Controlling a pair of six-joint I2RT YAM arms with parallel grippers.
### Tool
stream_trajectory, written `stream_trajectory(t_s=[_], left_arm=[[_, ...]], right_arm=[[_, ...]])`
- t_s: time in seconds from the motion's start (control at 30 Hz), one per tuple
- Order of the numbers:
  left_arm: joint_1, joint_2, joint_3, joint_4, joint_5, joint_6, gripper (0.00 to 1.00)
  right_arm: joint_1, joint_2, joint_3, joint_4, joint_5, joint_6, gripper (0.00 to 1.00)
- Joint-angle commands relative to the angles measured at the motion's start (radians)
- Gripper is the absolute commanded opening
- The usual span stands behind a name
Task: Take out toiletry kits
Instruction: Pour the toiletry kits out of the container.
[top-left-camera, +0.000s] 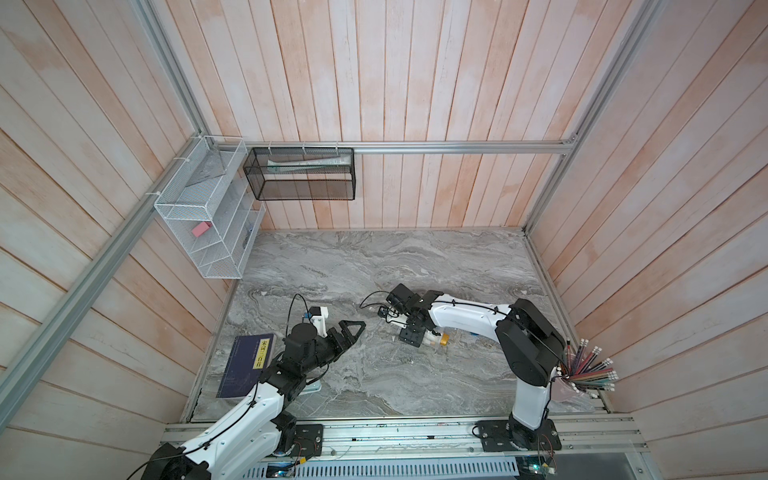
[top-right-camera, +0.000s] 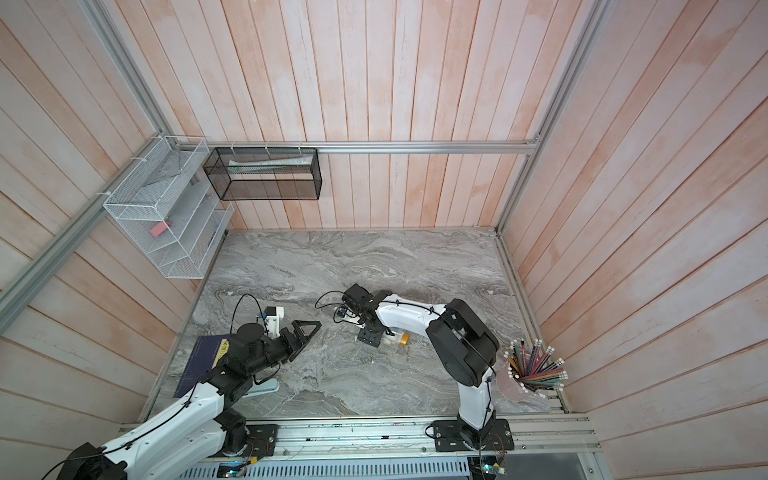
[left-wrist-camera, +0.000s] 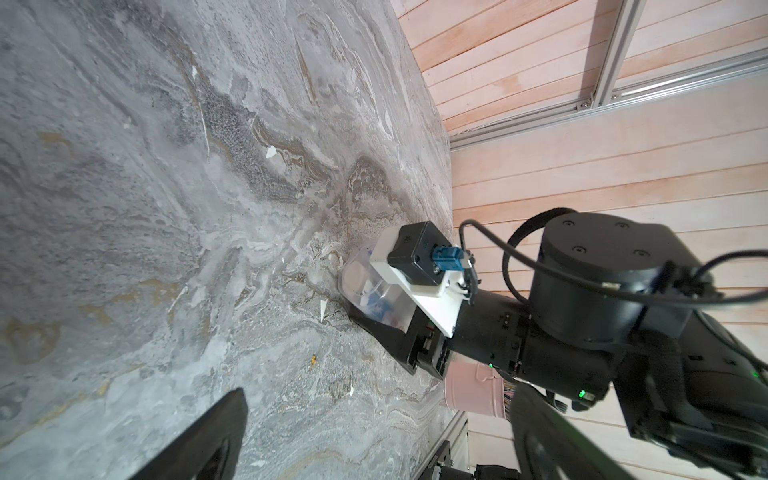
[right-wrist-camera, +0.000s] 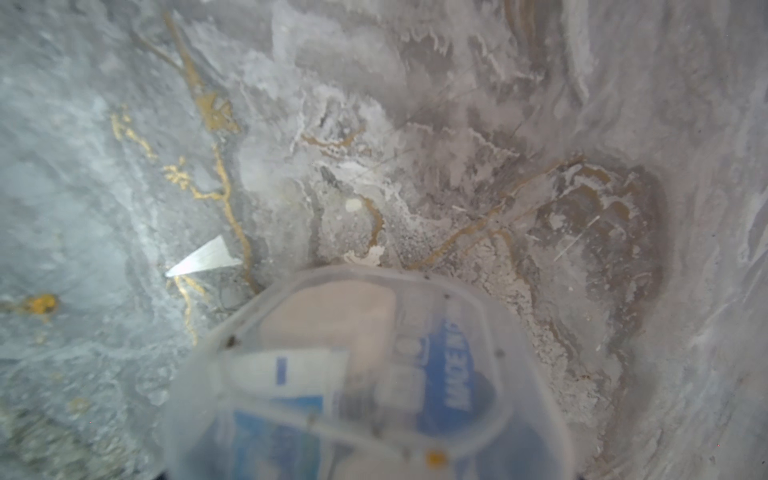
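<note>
The toiletry kits sit inside a clear plastic jar (right-wrist-camera: 374, 374) lying on the marble table (top-left-camera: 374, 266). Through its wall I see a white tube with a blue mark (right-wrist-camera: 286, 370) and a blue label (right-wrist-camera: 453, 365). An amber cap (top-left-camera: 444, 340) shows beside my right gripper (top-left-camera: 409, 334) in both top views. This gripper is down at the table with the jar (left-wrist-camera: 374, 291) between its fingers; their own tips are hidden in the right wrist view. My left gripper (top-left-camera: 353, 328) hovers open and empty to the left of the jar, apart from it.
A dark blue book (top-left-camera: 247, 363) and a pale blue case (top-right-camera: 266, 384) lie by the left arm. A pink cup of pencils (top-left-camera: 590, 370) stands at the right edge. A white wire shelf (top-left-camera: 208, 216) and a black mesh basket (top-left-camera: 301, 174) hang on the wooden walls.
</note>
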Motion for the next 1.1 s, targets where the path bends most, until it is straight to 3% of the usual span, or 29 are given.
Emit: stream_trajectory(t_s=[0.0, 0.2, 0.27, 0.43, 0.67, 0.87, 1.07], left_arm=[[0.004, 0.009, -0.003, -0.011, 0.018, 0.001, 1.0], [0.005, 0.03, 0.011, -0.011, 0.017, -0.001, 1.0], [0.004, 0.044, 0.012, -0.004, 0.011, -0.007, 1.0], [0.003, 0.13, 0.083, -0.014, 0.004, 0.026, 1.0], [0.0, 0.295, 0.268, -0.039, -0.009, 0.08, 1.0], [-0.016, 0.407, 0.432, -0.063, -0.021, 0.11, 1.0], [-0.093, 0.477, 0.533, -0.115, -0.067, 0.128, 1.0]], right_arm=[[0.001, 0.01, -0.042, 0.024, -0.101, 0.038, 0.57], [0.001, -0.083, -0.066, 0.186, -0.115, 0.09, 0.39], [-0.001, -0.101, -0.055, 0.239, -0.14, 0.114, 0.38], [0.003, -0.152, -0.072, 0.414, -0.22, 0.173, 0.38], [0.012, -0.303, -0.286, 0.817, -0.285, 0.234, 0.39], [0.055, -0.391, -0.431, 1.061, -0.226, 0.244, 0.43], [0.062, -0.43, -0.515, 1.241, -0.201, 0.268, 0.43]])
